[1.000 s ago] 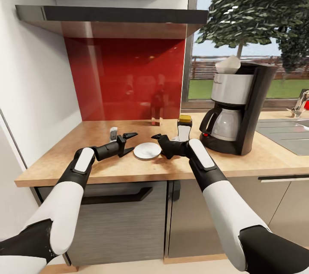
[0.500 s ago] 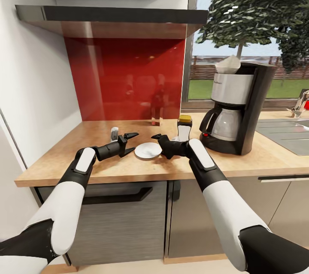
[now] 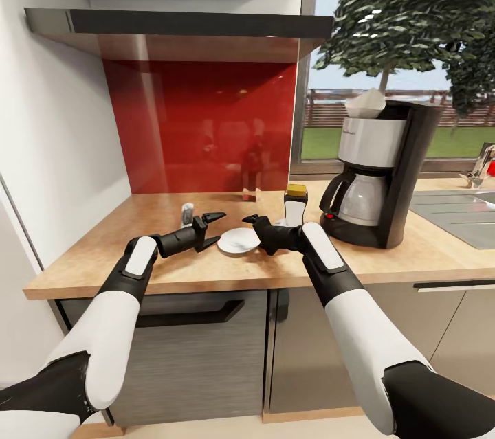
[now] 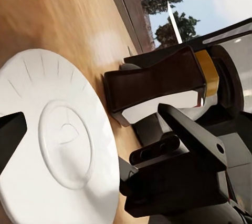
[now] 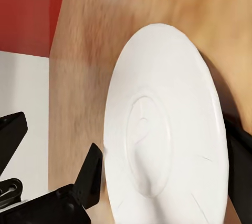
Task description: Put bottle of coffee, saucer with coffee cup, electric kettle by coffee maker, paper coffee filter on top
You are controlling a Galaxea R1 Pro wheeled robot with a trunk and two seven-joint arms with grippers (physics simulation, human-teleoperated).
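Saucer (image 3: 238, 240) lies on the tabletop (image 3: 103, 260) between the gaping left claw (image 3: 208, 227) and right claw (image 3: 256, 227), also apart.

My saucer (image 3: 237, 240) is plain white with faint radial lines on the rim, sitting on the light wood countertop (image 3: 206, 267). Coffee bottle (image 3: 295, 205) is dark with a yellow cap and white label. Coffee maker (image 3: 385, 171) is black and silver-grey with a little red switch. Backsplash (image 3: 199, 126) is glossy red. My grippers are black, arms white.
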